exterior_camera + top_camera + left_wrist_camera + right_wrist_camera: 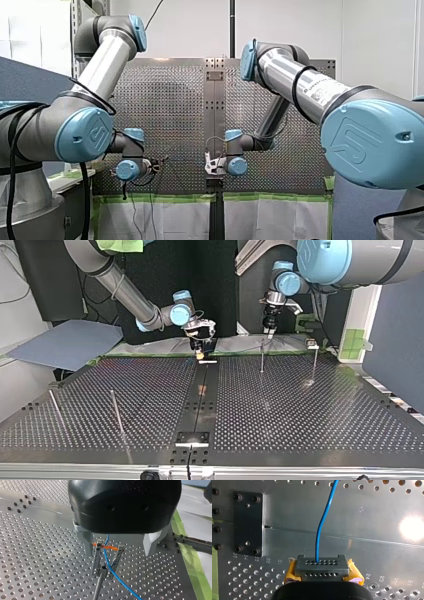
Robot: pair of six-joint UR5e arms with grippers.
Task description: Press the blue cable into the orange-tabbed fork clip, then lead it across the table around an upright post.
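Looks about half done. Can see the blue cable (pixel 107 562) lying in the fork clip (pixel 100 568), under the wide-open left tool (pixel 118 553). Gripping the cable's dark plug (pixel 322 566) tight with the right tool (pixel 323 576). Not yet led round a post (pixel 116 412).

Item 1, right wrist view: blue cable (pixel 317 542) cut off by the frame at its far end. Its near end vanishes into a dark perforated block (pixel 322 567), which sits between the yellow pads of my right gripper (pixel 322 576).
Item 2, left wrist view: cable's upper run lost behind the black housing of my left gripper (pixel 118 552), lower run cut off. Fork clip (pixel 96 560) stem cut off too.
Item 3, front and top views: I cannot trace the cable, too thin.
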